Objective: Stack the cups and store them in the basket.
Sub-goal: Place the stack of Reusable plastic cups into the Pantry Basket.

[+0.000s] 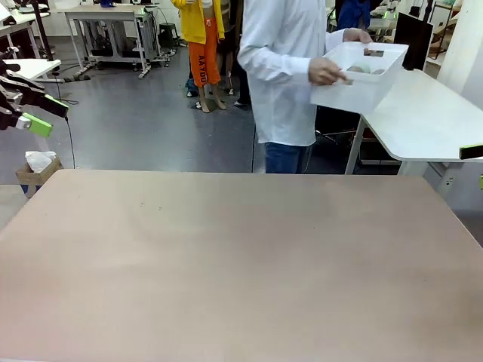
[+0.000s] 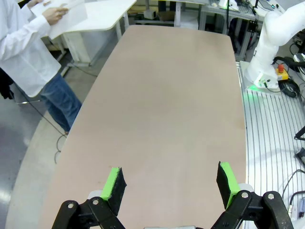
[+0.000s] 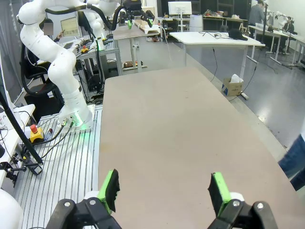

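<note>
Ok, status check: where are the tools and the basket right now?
Left tool open, nothing in it. Right tool open, nothing in it. Basket in the person's hands beyond the table's far edge, something pale inside. Nothing in the way.

A person's hands (image 1: 329, 72) hold the basket (image 1: 361, 75) (cups (image 1: 367, 69) inside) beyond the table (image 1: 226, 256).

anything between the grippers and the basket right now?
No obstacle, but it isn't on the table. A person's hands hold the basket at the far side. Left gripper and right gripper are open, holding nothing.
</note>
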